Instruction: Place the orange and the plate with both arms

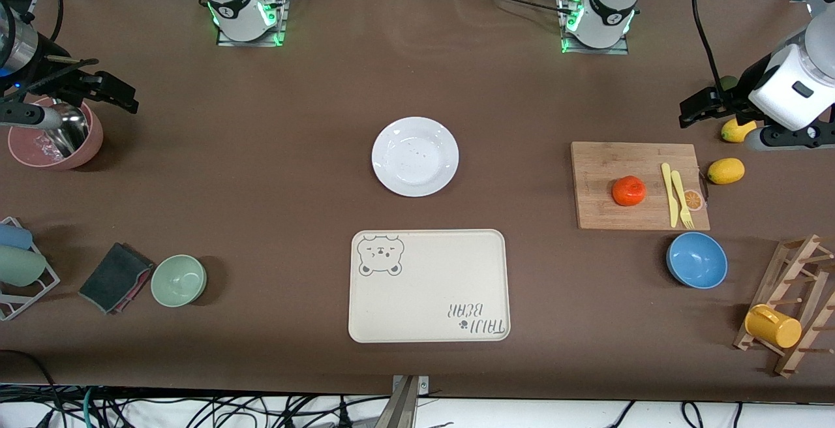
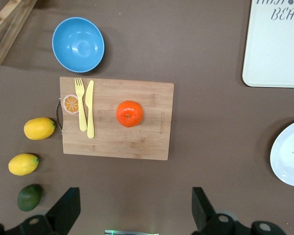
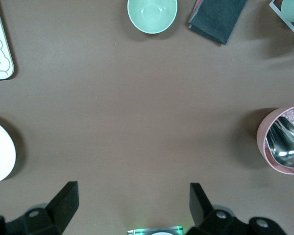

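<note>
Nothing's been grabbed yet, so this looks like the very start. The orange [image 1: 629, 190] sits on the cutting board [image 1: 607, 213], and the plate [image 1: 415, 156] is mid-surface, just above the bear tray [image 1: 427, 288] in the front view. Left pincer [image 1: 697, 107] hangs spread open over the lemons' end; right pincer [image 1: 107, 91] hangs open by the pink bowl [image 1: 91, 144]. Next move is probably left dropping onto the orange.

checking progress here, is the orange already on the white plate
No, the orange sits on the wooden cutting board beside the yellow fork and knife, while the plate lies bare at mid-table.
</note>
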Robot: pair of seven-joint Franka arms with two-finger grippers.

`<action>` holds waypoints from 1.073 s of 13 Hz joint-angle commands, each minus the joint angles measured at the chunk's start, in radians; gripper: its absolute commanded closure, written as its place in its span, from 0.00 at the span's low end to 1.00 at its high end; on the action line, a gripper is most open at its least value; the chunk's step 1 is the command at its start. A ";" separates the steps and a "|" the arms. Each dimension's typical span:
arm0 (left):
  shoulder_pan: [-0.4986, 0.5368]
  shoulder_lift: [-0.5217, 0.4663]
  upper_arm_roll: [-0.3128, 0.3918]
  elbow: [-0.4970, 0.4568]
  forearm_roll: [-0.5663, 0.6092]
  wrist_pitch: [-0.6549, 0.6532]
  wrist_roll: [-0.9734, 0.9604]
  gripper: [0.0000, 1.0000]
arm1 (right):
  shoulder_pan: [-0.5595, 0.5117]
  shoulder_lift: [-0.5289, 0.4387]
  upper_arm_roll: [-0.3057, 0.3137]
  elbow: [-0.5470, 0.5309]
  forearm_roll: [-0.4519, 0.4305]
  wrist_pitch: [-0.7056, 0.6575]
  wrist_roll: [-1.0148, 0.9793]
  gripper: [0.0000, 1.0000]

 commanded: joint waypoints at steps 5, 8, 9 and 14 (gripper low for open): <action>-0.005 0.003 -0.038 0.025 -0.010 -0.016 -0.001 0.00 | 0.000 -0.009 0.000 -0.001 0.011 -0.009 0.010 0.00; -0.003 -0.023 -0.035 0.007 -0.016 0.008 0.000 0.00 | -0.002 -0.009 0.000 0.001 0.011 -0.009 0.010 0.00; 0.004 -0.027 -0.035 -0.003 -0.018 0.010 0.002 0.00 | -0.002 -0.009 0.000 0.001 0.009 -0.009 0.010 0.00; 0.032 -0.021 -0.035 -0.161 0.007 0.100 0.016 0.00 | -0.002 -0.009 0.000 0.001 0.011 -0.012 0.010 0.00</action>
